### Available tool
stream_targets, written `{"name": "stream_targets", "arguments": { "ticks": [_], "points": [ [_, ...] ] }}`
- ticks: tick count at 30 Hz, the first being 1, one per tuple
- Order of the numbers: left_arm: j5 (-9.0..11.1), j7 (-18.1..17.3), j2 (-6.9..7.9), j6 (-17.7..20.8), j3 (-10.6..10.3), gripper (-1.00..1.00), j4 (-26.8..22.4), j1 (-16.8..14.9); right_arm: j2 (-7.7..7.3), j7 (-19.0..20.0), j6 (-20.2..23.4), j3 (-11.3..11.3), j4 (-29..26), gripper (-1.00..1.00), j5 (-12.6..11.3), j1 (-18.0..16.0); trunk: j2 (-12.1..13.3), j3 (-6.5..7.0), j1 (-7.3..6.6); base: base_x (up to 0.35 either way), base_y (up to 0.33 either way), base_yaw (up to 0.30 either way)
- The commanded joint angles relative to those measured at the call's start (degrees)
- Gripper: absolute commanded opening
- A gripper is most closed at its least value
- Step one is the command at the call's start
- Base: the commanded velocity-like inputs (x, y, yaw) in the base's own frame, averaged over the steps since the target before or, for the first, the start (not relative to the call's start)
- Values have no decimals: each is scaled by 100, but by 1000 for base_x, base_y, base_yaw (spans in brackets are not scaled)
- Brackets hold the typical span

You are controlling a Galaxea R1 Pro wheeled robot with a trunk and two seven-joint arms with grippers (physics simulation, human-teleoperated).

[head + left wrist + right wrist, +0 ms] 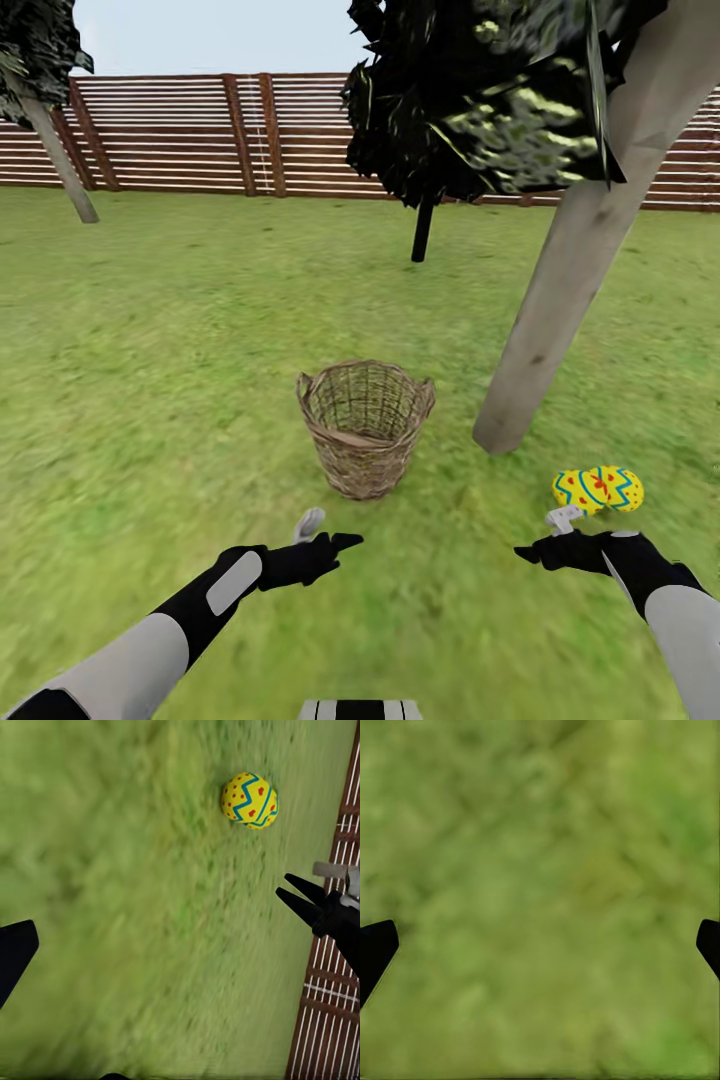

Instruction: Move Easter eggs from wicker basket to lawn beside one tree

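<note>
Two Easter eggs (598, 489) are lying together on the lawn (150, 400), just beside the foot of the pale trunk of the tree (580, 270) at the right; whether a third is hiding behind them I cannot tell, and the left wrist view is showing a single patterned egg (249, 800) on the grass. So most of the job is looking done, as a judgement: at least two eggs are out and sitting by one tree, and a third may be left to fetch.

Going from the left, the left gripper (318, 545) is hanging low over the grass, its fingers spread and holding nothing. Just beyond it the wicker basket (365, 425) is standing upright in the middle of the lawn, near the tree; its woven inside is looking bare, though the bottom is too dim to be sure. Behind it a dark, thin-trunked tree (424, 225) and the slatted fence (200, 130) are standing well apart from the work. At the right, the right gripper (555, 545) is hovering just beside the eggs, released and empty, with only grass between its fingertips in the right wrist view. Nothing is blocking either arm.
</note>
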Motion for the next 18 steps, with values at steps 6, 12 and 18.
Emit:
{"name": "stream_targets", "arguments": {
  "ticks": [6,12,18],
  "points": [
    [33,-8,7,5,-29,100,-1,-3,5,40,47,-48,-12,100,21,-5,-2,30,-1,0,316,-256],
    [34,-8,18,1,-23,100,3,-3,5,40,47,-48,-12,100,20,-5,-2,64,-1,0,316,-256],
    [36,-8,24,-2,-22,100,0,-3,5,40,47,-48,-12,100,20,-5,-2,99,-1,0,316,-256]
  ]
}}
